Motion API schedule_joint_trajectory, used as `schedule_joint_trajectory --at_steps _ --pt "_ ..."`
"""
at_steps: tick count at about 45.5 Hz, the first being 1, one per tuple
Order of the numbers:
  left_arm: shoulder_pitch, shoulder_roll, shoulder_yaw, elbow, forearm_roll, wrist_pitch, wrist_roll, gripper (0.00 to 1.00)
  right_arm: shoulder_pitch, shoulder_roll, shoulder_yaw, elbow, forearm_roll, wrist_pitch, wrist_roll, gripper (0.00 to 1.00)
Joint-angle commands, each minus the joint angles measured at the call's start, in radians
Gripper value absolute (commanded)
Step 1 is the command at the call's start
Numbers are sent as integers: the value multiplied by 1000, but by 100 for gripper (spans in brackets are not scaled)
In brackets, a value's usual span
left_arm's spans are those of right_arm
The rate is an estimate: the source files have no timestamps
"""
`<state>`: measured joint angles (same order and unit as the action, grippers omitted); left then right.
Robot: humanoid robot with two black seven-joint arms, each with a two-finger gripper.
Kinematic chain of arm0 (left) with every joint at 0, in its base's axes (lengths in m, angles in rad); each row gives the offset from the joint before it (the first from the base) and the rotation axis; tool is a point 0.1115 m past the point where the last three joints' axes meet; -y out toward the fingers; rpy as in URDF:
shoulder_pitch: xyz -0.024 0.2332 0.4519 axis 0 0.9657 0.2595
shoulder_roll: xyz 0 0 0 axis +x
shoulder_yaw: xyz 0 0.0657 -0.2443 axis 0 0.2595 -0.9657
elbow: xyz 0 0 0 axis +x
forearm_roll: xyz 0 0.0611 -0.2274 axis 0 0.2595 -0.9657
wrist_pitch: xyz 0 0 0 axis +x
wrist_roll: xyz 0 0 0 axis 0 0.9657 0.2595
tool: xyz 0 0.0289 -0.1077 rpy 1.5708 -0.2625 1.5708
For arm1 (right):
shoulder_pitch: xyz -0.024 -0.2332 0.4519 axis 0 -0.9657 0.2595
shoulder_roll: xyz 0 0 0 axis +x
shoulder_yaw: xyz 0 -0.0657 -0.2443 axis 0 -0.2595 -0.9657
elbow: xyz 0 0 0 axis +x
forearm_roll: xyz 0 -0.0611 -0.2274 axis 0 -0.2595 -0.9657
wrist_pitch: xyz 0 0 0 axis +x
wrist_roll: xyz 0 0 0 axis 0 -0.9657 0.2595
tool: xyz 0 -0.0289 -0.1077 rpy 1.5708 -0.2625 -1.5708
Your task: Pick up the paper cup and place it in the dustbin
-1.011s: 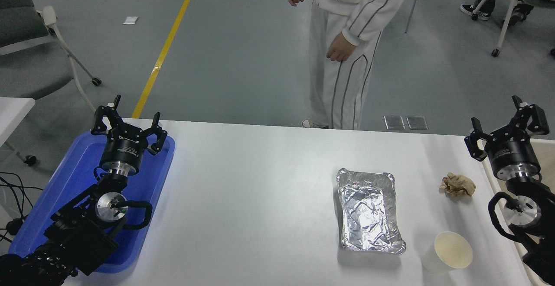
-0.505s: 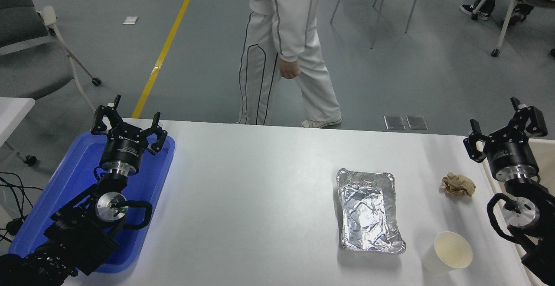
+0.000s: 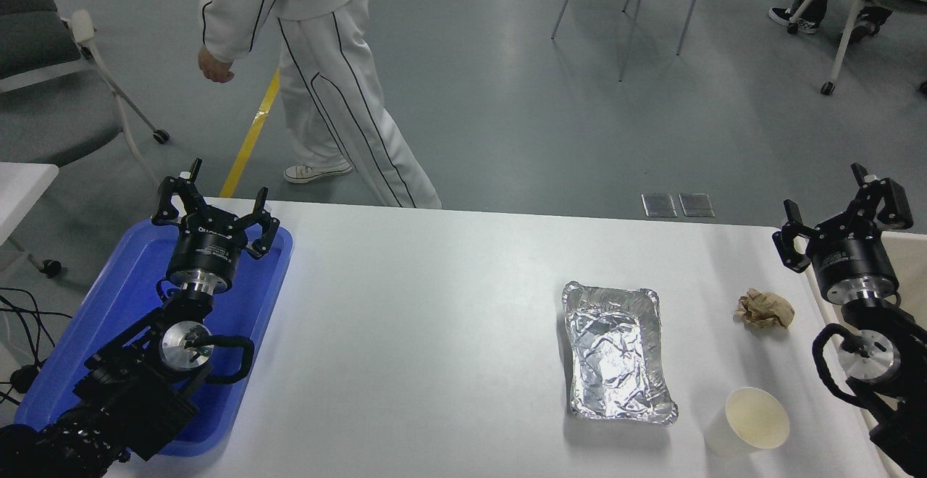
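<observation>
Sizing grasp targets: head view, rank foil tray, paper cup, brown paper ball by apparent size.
1. foil tray
2. paper cup, though it sits nearest the camera, which inflates it
3. brown paper ball

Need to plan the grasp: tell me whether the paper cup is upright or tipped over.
Upright. The paper cup stands on the table with its round rim facing up and the cream interior visible.

The tabletop (image 3: 434, 333) is smooth, faintly glossy white. At four o'clock, crinkled shiny foil tray (image 3: 617, 351); matt paper cup (image 3: 747, 422); rough crumpled brown paper ball (image 3: 764, 309). At nine o'clock, glossy blue plastic tray (image 3: 123, 297).
</observation>
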<state>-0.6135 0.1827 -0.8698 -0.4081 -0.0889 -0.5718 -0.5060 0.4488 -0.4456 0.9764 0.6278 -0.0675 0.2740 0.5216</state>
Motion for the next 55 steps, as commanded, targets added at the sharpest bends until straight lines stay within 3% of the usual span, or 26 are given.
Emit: schedule_joint_trajectory --at_steps 1,24,32,38,55 --pt "0 1 0 0 0 1 0 100 -6 -4 -1 9 0 2 0 100" --pt "0 0 0 0 0 1 0 100 7 -16 -126 62 18 -36 0 100" --pt "0 0 0 0 0 1 0 100 91 -122 -352 99 77 -75 0 100" --pt "0 0 0 0 0 1 0 100 241 -222 -675 102 86 -53 0 100" --pt "-2 0 0 -1 0 0 1 100 527 -352 -1247 145 81 -47 0 100"
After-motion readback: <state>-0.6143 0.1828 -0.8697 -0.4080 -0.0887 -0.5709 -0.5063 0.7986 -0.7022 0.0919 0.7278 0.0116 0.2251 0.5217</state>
